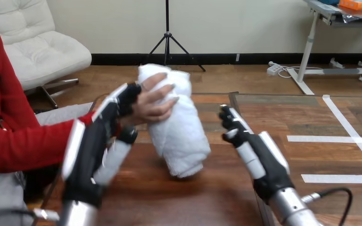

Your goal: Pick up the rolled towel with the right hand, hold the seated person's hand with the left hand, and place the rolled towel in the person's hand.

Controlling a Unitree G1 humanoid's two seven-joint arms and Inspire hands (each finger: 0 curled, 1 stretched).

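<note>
Step in hand, as we judge it: completing the hand-over.

1. Towel position. The towel (179,132) sits in the person's hand (153,106), whose fingers wrap round its upper half. It lies just beyond the left hand (92,146) and to the left of the right hand (264,155), with a clear gap on that side. It hangs tilted, with its lower end close over the tabletop (169,197). We cannot tell whether that end touches.

2. Left hand. It is open beside the person's wrist, so the wrist is not clasped.

3. Right hand. Its fingers are loosely extended and carry nothing.

4. Procedure. We draw the right hand straight back, away from the towel, so that it does not brush the roll. We withdraw the left hand only once the person's grip looks firm, keeping the fingers open and lowering the hand clear.

5. Caution. The roll's heavy end hangs free, so a jolt to the wrist could tip it out.
</note>
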